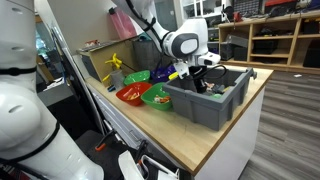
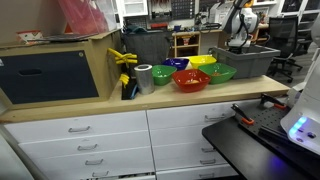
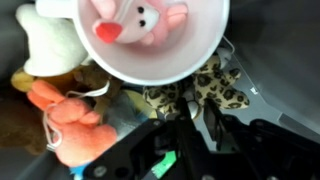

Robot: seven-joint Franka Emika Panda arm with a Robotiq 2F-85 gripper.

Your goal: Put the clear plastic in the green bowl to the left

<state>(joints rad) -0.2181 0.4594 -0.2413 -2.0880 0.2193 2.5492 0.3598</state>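
Note:
My gripper (image 1: 205, 72) is down inside the grey bin (image 1: 232, 98) in both exterior views (image 2: 238, 42). In the wrist view its two dark fingers (image 3: 197, 108) stand close together at the knot of a leopard-print bow (image 3: 222, 88). I cannot make out any clear plastic between them or elsewhere. The lime green bowl (image 1: 136, 77) sits on the counter at the far end of the bowl group from the bin, leftmost in an exterior view (image 2: 163, 74).
A white round bowl (image 3: 150, 55) holding a pink plush (image 3: 140, 18), an orange plush (image 3: 72, 118) and a white plush (image 3: 48, 45) crowd the bin. A red bowl (image 2: 191, 80), deeper-green bowl (image 2: 220, 72), blue bowl (image 2: 178, 64) and yellow bowl (image 2: 203, 61) stand beside it.

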